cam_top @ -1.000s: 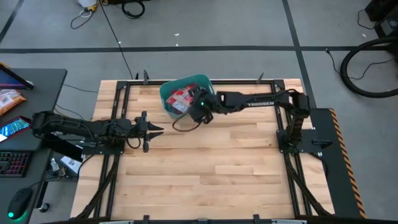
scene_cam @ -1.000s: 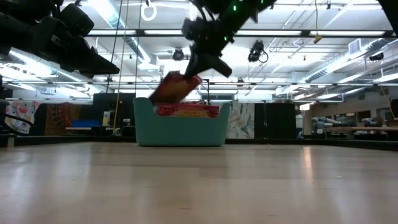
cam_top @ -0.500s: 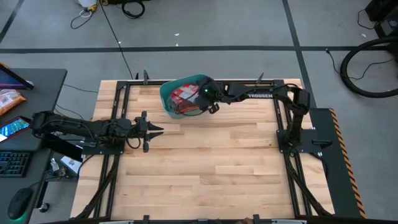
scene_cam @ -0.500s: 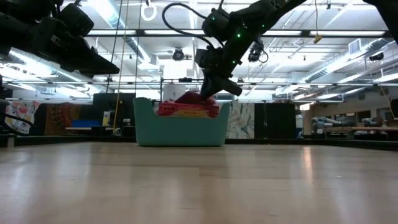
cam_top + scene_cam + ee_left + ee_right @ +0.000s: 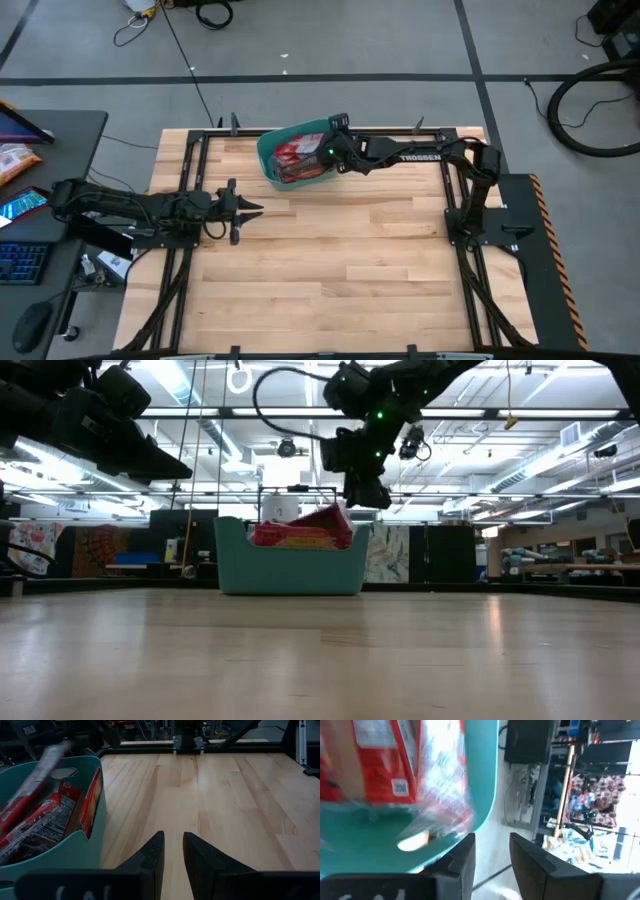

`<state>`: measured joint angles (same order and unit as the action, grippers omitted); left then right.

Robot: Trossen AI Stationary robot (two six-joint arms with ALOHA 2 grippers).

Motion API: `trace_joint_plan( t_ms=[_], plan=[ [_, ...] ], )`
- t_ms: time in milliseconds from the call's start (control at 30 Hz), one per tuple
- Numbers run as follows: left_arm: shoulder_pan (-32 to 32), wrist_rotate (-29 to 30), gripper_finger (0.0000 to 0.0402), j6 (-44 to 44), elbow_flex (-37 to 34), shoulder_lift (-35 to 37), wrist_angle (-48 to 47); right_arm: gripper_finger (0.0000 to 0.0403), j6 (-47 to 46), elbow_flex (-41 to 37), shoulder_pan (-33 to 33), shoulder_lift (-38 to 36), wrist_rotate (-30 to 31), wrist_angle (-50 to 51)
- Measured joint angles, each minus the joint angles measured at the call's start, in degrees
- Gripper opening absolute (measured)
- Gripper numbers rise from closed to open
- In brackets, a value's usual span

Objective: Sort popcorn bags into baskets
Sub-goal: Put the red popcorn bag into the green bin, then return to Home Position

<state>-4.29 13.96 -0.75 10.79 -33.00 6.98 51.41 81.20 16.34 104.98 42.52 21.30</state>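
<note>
Only legible txt you've got is "TROSSEN" in white on the right arm (image 5: 420, 157) in the high view; print on the popcorn bags (image 5: 35, 827) in the basket (image 5: 75, 852) is too blurred to read.

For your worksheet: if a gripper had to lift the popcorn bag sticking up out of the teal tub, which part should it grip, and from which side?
Probably its raised upper edge, from above: the popcorn bag leans above the rim of the tub, so that thin edge is free, while its lower part sits among other bags.
</note>
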Motion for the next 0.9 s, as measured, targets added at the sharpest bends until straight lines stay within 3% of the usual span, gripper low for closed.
trace_joint_plan(
  t_ms=[133, 267, 500, 667, 800, 900],
  plan=[
    [0.0, 0.0, 0.0075, 0.0, 0.0, 0.0, 0.0, 0.0126, -1.0, 0.0, -2.7, -1.4, 0.5, 2.5],
    [0.0, 0.0, 0.0075, -0.1, 0.0, 0.0, -0.1, 0.0125, -5.3, 0.0, -5.1, -3.0, 5.5, 4.1],
    [0.0, 0.0, 0.0075, 1.5, 0.0, 0.4, 0.3, 0.0123, -27.7, 0.0, -7.0, -8.7, 3.1, 14.6],
    [0.0, 1.6, 0.0075, 2.5, 0.0, 4.9, -1.8, 0.0119, -43.7, 0.0, -7.8, -13.4, 0.4, 26.0],
    [-0.1, 0.6, 0.0075, 2.6, 0.0, 8.5, -2.9, 0.0112, -50.9, 0.0, -10.1, -15.8, -0.2, 31.4],
    [-0.1, -3.3, 0.0075, 4.2, -3.2, 10.1, 2.7, 0.0109, -54.0, 0.0, -12.0, -16.9, -0.1, 32.7]
  ],
)
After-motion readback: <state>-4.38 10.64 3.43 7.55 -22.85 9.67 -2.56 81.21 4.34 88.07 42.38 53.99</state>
